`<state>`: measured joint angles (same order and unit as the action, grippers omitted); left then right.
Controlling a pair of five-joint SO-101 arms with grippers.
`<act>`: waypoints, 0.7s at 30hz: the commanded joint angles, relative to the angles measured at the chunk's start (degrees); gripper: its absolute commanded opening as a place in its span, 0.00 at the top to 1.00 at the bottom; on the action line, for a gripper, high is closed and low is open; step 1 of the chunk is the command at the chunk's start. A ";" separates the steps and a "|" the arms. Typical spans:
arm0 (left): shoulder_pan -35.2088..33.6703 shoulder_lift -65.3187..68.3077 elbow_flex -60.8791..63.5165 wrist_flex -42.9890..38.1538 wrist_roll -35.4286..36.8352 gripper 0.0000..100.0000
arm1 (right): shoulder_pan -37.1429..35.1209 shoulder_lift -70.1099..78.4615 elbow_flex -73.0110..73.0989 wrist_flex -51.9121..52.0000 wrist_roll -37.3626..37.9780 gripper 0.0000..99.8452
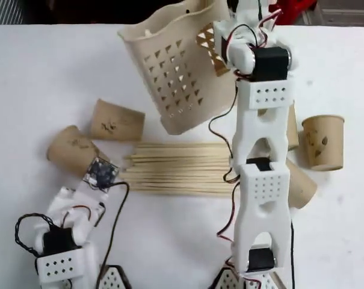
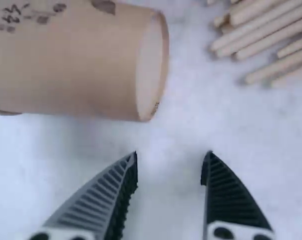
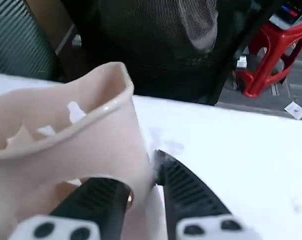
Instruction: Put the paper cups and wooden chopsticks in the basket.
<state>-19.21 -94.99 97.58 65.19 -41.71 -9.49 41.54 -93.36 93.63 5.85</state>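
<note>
Right pincer (image 3: 138,172) is clamping the basket (image 3: 66,130), with the wall just under the rim pinched between its fingers, and is holding it tipped at an angle at the far side of the counter (image 1: 43,72). Chopsticks (image 1: 178,168) are lying in a flat loose pile mid-counter, on the near side of the basket, with their right ends running under the right arm (image 1: 263,180). Left pincer (image 2: 170,162) is hanging wide open, gripping nothing, low over bare counter. Left cup (image 2: 81,60) is lying on its side just ahead of the pincer tips, not touching them, left of the chopstick ends. Second cup (image 1: 117,122) is lying on its side just beside it, toward the basket. Third cup (image 1: 323,141) is sitting right of the right arm, and whether it is upright is unclear. Fourth cup (image 1: 302,188) is lying partly hidden behind that arm.
</note>
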 commanded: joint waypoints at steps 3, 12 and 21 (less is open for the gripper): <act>-0.22 0.13 -0.26 0.18 -0.53 0.79 | 1.19 -4.35 -2.29 5.05 2.11 0.98; -0.22 0.13 -0.26 0.18 -0.53 0.79 | 2.33 -5.93 1.14 6.02 2.29 0.98; -0.22 0.13 -0.26 0.18 -0.53 0.79 | 1.54 -25.36 37.10 4.97 5.45 0.98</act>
<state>-19.21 -94.99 97.58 65.19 -41.71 -7.91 28.79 -64.88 99.25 9.89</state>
